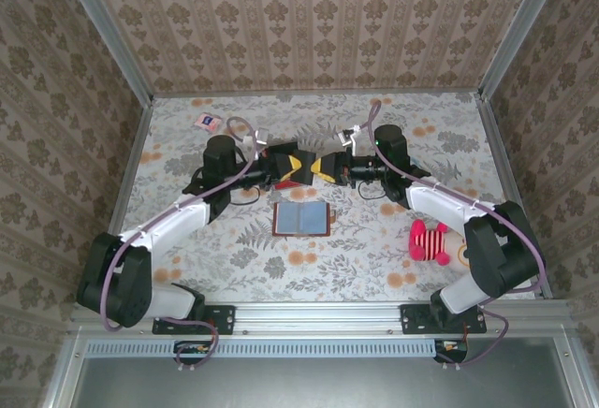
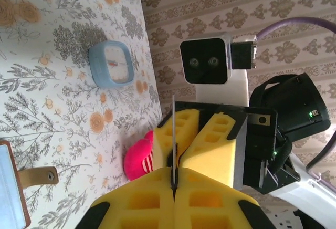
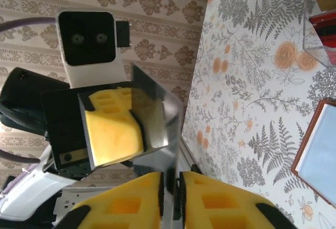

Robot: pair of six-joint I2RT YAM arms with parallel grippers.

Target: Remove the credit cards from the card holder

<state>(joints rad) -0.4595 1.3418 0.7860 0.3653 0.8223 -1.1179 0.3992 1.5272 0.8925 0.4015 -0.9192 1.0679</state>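
Note:
The brown card holder lies open on the table, grey-blue inside up, below the two grippers, which meet tip to tip above it. One credit card shows edge-on as a thin line between them; in the right wrist view it is a shiny grey plate. My left gripper is shut on the near end of this card. My right gripper has its yellow pads slightly apart around the card's other end, and its fingers stand in a V. The card holder's edge shows at lower right in the right wrist view.
A pink striped plush toy lies by the right arm's elbow. A light blue square clock sits on the floral cloth. A pink-and-white packet lies at the far left. A clear tray with red contents stands beyond the card holder.

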